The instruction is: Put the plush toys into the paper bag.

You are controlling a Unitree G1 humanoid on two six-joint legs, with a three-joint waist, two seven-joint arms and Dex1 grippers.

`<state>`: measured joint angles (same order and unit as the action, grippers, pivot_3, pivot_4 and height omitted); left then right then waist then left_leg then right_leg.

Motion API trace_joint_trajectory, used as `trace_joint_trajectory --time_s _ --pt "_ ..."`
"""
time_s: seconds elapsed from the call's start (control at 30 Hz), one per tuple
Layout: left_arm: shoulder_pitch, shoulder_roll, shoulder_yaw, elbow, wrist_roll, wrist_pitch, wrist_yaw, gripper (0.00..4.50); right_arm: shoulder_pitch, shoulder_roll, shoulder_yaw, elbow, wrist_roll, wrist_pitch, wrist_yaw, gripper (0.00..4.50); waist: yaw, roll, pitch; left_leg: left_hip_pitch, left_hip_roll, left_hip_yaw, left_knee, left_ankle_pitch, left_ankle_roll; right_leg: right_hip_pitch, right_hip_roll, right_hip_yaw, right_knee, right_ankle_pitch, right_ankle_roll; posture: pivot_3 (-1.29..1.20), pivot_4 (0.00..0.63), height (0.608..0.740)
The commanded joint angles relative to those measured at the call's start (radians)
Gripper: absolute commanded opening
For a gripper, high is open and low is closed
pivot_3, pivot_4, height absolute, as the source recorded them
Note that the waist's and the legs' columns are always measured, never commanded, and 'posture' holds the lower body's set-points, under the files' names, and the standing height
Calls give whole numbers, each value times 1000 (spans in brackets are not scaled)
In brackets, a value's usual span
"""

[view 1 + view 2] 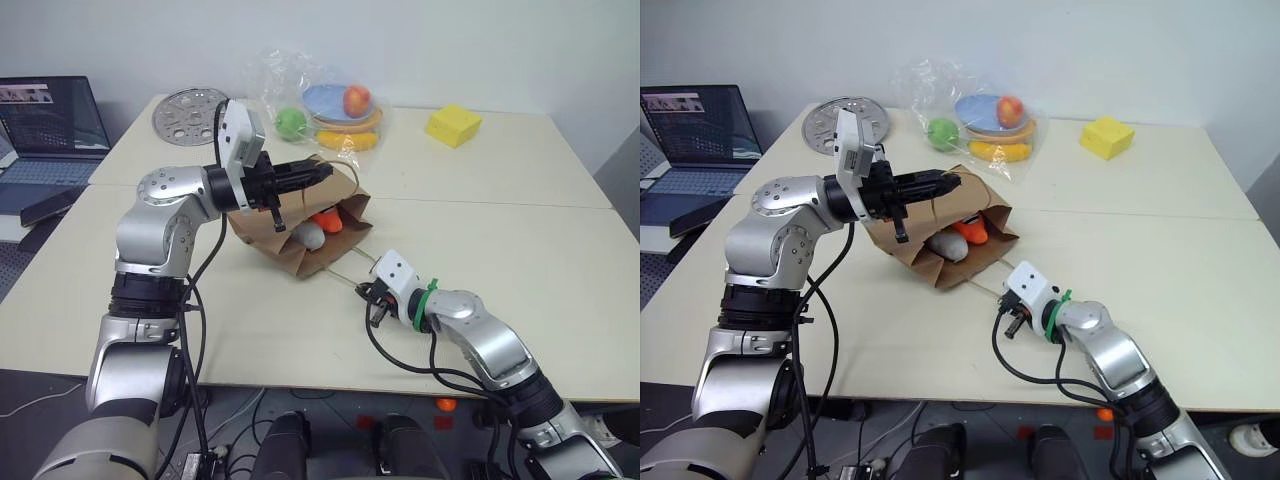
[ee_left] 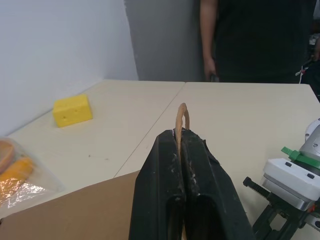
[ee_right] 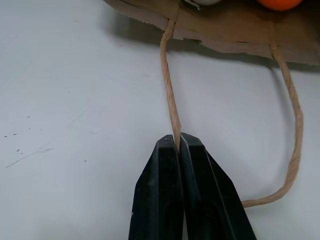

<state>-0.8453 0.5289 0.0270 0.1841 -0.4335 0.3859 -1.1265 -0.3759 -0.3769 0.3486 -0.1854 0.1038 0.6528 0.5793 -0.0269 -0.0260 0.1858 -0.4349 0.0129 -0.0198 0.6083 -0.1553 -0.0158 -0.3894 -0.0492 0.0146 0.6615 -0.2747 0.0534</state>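
I have the paper bag (image 1: 300, 235) lying on its side near the middle of the desk (image 1: 520, 240), mouth turned toward me and the near edge. Both plush toys sit just inside that mouth: the orange carrot (image 1: 327, 221) deeper and toward the upper lip, the white egg-shaped toy (image 1: 308, 236) beside it, closer to the lower lip.

My left hand (image 2: 182, 145) is clenched on the bag's upper handle (image 2: 181, 117), holding the top lip up off the desk. My right hand (image 3: 179, 145) is pinched shut on the lower handle (image 3: 170, 95), which trails from the bottom lip across the desk toward the near edge.

So each hand has one loop, and the bag's long axis runs from the mouth away toward the far left of the desk. The toys lie beyond my right hand, farther from me. I judge the toys are in but shallow; lifting both handles together should stand the bag upright and drop them to the bottom. The risk is the egg rolling out over the low lip.
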Motion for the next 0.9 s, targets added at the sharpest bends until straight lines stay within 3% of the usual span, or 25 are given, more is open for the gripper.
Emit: trace_joint_trajectory --time_s 0.03,0.23,0.43,0.73,0.9 --pt "-18 2 11 -28 -8 -15 6 0 -10 29 -110 -63 60 -76 -5 30 0 0 0 0 0 0 0 0 0 0 0 0 0 0 0 0 150 740" --pt "-91 -83 -18 54 35 -100 47 0 -31 76 -261 -251 160 -146 -27 30 8 0 0 0 0 0 0 0 0 0 0 -1 0 0 1 0 150 740" --pt "-199 -162 -14 182 46 -174 47 0 -108 73 -296 -365 181 -118 -78 30 12 0 0 0 -1 3 1 0 0 0 0 0 -1 1 2 0 150 740" --pt "-288 -190 12 329 35 -215 24 0 -223 97 -231 -379 130 -116 -147 30 3 0 0 0 -1 3 0 0 0 0 5 -1 0 1 2 0 150 740" --pt "-313 -199 35 349 15 -215 16 0 -249 68 -177 -383 35 -206 -156 30 1 0 0 -1 -1 2 0 0 0 -1 6 -2 1 1 2 0 150 740"
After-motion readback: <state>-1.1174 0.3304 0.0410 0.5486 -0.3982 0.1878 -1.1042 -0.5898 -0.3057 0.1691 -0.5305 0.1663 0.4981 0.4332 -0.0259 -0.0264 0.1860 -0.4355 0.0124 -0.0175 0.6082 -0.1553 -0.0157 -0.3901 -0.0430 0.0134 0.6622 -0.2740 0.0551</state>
